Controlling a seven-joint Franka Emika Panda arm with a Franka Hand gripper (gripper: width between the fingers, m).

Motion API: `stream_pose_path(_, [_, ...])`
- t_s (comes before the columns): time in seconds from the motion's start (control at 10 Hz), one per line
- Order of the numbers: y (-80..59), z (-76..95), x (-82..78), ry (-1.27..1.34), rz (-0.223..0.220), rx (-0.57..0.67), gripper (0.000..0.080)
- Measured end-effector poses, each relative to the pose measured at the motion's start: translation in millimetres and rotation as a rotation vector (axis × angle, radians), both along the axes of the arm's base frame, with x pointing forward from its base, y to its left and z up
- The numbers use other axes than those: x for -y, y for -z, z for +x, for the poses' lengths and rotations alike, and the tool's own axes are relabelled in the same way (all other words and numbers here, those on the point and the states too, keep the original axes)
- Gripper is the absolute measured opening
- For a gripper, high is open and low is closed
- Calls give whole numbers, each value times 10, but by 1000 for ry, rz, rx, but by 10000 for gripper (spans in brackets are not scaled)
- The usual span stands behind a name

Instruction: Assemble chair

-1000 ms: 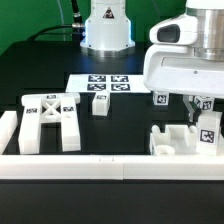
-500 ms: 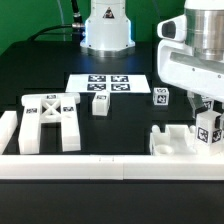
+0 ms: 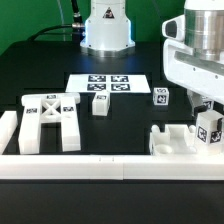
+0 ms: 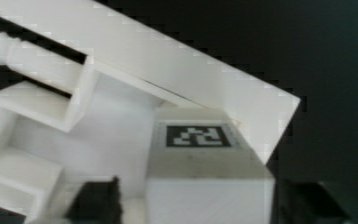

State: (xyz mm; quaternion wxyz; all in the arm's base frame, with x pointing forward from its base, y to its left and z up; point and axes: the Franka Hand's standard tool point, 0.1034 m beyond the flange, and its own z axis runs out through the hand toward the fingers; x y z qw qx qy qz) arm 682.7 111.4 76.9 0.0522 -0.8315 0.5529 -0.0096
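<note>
My gripper is at the exterior view's right, down over an upright tagged white chair part that stands against the seat slab piece. In the wrist view the gripper has a dark finger on each side of that tagged part, which stands between them with some space. The jaws are about half open and opening around it. The X-braced frame lies at the left. A small post and a small tagged block lie near the middle.
The marker board lies behind the parts, before the robot base. A long white border rail runs along the front. A white block stands at the far left.
The gripper has stayed at the exterior view's right, over the upright tagged part. In the last half second it barely moved.
</note>
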Motion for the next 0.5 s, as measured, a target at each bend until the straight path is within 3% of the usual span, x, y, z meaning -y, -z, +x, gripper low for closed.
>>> stream_pose_path(0.1, [1, -5, -5, -57, -7, 1, 566])
stream_pose_path(0.2, [1, -5, -9, -146, -14, 8, 632])
stream_pose_path(0.5, [-5, 2, 6, -438, -36, 30, 646])
